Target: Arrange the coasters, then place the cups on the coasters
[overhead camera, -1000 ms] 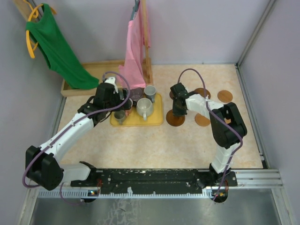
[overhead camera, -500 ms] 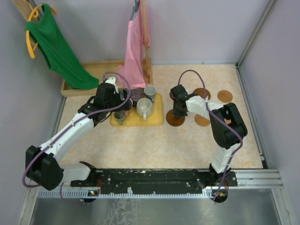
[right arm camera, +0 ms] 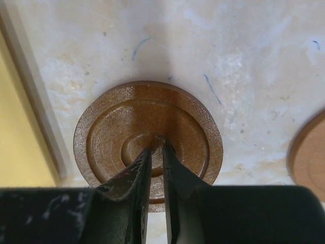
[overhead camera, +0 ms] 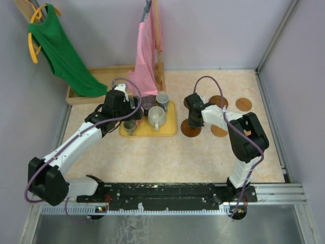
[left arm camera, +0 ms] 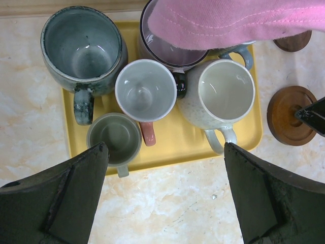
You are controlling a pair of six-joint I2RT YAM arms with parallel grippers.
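Several cups stand crowded on the yellow tray [left arm camera: 177,150]: a dark grey-green one [left arm camera: 81,46], a white one with a pink handle [left arm camera: 144,90], a cream one [left arm camera: 223,94], a small green one [left arm camera: 114,137] and a mauve one [left arm camera: 167,51] half under pink cloth. My left gripper [left arm camera: 165,148] hangs open above the tray's left part, holding nothing. My right gripper [right arm camera: 156,150] is shut, its tips pressed onto the centre of a dark brown coaster [right arm camera: 147,117] lying flat beside the tray. Other coasters [overhead camera: 219,130] [overhead camera: 244,104] [overhead camera: 219,100] lie to its right.
A pink cloth [overhead camera: 144,56] hangs from a wooden stand over the tray's far side. A green garment [overhead camera: 63,51] hangs at the back left over a wooden tray [overhead camera: 109,76]. Walls close in the table at both sides.
The right wrist has edged very slightly to the right over the dark coaster. The left arm and the cups have not moved.
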